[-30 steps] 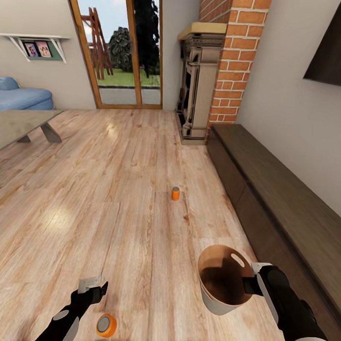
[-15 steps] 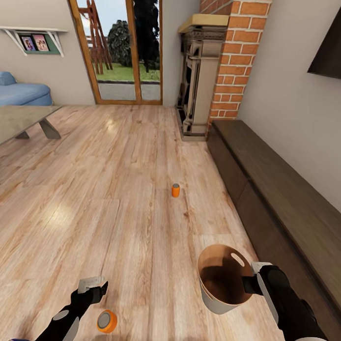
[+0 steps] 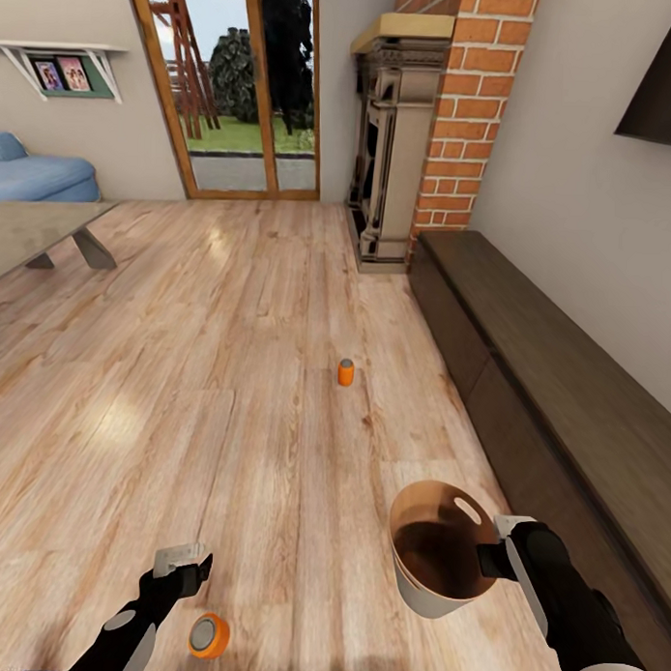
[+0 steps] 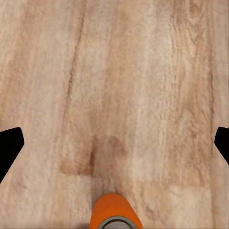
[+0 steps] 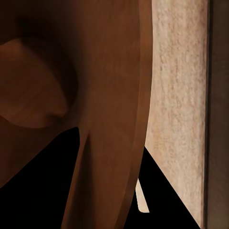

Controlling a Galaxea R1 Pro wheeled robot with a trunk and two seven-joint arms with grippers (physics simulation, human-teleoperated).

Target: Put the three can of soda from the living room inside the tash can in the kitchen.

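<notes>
One orange can of soda [image 3: 346, 373] stands upright on the pale wood floor, well ahead of both arms. A second orange can [image 3: 209, 636] stands just beside my left gripper [image 3: 183, 566], a little nearer to me. In the left wrist view this can [image 4: 115, 215] lies short of the open gripper [image 4: 114, 145], whose dark fingertips [image 4: 9, 149] are spread far apart. My right gripper [image 3: 490, 560] is shut on the rim of the trash can [image 3: 434, 557], holding it off the floor; its brown inside [image 5: 57, 95] faces the right wrist camera. The dark blue can is out of view.
A long dark low cabinet [image 3: 565, 402] runs along the right wall under the black TV [image 3: 665, 95]. A fireplace [image 3: 390, 163] and brick column stand ahead. The coffee table [image 3: 39, 230] and blue sofa [image 3: 36, 175] are at far left, near the glass door [image 3: 242, 90].
The whole head view has shifted a little, so the camera has moved. Both arms, the trash can and the near can keep almost the same places in the picture.
</notes>
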